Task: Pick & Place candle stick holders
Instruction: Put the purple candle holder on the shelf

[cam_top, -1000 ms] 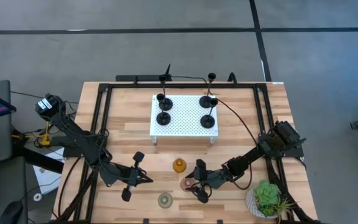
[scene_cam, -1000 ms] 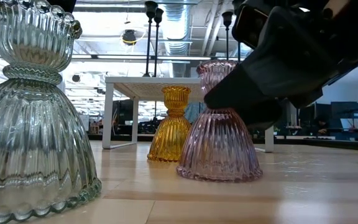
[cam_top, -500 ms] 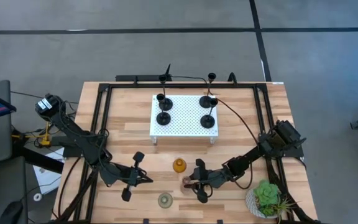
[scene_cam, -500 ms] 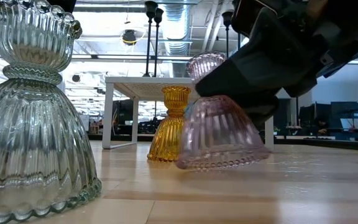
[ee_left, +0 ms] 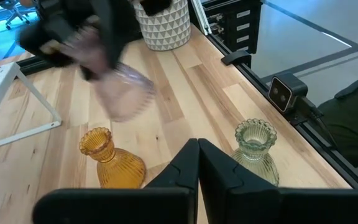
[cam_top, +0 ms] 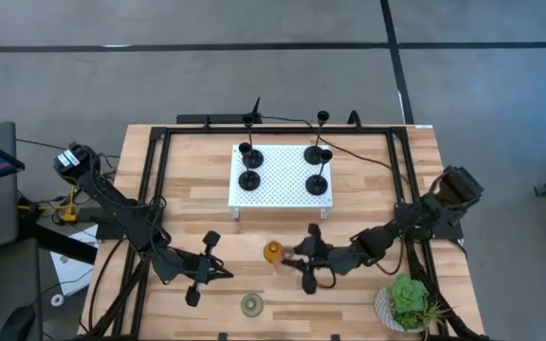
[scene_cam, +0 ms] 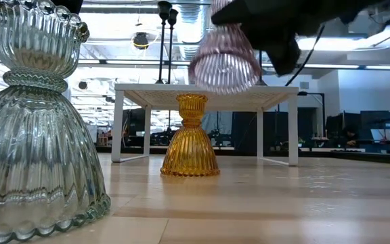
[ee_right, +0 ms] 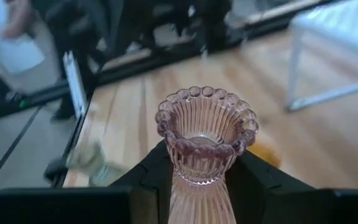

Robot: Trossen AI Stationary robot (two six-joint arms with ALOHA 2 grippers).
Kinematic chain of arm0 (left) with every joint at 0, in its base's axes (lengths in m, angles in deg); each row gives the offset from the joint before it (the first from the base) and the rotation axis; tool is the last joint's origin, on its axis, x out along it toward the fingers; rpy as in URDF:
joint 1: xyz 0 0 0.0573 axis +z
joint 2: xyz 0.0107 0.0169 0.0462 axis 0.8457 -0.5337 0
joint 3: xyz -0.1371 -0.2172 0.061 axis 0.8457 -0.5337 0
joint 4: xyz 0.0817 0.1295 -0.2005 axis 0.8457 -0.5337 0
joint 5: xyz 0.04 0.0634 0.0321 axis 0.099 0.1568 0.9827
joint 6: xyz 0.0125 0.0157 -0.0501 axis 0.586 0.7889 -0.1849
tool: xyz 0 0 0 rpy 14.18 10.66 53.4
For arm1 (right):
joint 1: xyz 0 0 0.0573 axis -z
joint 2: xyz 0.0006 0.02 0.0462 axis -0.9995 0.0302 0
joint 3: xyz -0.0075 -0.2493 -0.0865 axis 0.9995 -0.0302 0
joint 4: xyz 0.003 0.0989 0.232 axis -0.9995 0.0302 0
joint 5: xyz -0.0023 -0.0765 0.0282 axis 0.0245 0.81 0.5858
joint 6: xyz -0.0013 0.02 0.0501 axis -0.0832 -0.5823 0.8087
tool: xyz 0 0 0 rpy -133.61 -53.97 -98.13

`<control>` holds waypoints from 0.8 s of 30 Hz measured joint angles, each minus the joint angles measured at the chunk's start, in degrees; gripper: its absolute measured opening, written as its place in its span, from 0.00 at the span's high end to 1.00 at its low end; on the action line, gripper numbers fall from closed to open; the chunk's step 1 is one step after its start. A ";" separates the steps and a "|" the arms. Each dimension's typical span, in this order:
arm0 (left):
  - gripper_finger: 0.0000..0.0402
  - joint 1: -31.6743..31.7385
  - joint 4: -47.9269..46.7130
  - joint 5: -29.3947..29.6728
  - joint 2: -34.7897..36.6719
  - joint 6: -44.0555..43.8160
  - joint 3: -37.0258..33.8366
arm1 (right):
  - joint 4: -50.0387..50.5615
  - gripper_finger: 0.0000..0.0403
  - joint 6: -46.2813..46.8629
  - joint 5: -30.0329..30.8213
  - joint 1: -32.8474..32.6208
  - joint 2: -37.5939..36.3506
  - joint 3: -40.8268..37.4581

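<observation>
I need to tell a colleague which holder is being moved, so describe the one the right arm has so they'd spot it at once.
Start at the white perforated platform mid-table and look toward the table's front edge. There the right gripper is shut on the pink holder, lifted clear of the wood. Its ribbed glass neighbours, the amber holder and pale green holder, stand on the table.

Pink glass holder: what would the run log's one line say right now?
right gripper: shut on pink glass holder, lifted clear of table | left gripper: shut, waiting | amber holder, green holder: standing on table
</observation>
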 joint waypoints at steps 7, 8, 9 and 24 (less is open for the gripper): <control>0.98 0.00 -0.01 0.01 0.00 0.00 0.00 | -0.09 0.74 -3.10 5.73 4.18 -5.36 0.02; 0.98 0.00 -0.02 0.01 0.00 0.00 0.00 | -0.03 0.74 -3.10 6.15 4.87 -5.77 0.04; 0.99 0.00 -0.02 0.01 0.00 0.00 0.00 | 0.02 0.74 -3.11 6.48 5.62 -6.02 0.04; 0.99 0.00 -0.02 0.00 0.00 0.01 0.00 | 0.55 0.74 -5.19 11.89 13.82 -5.62 1.45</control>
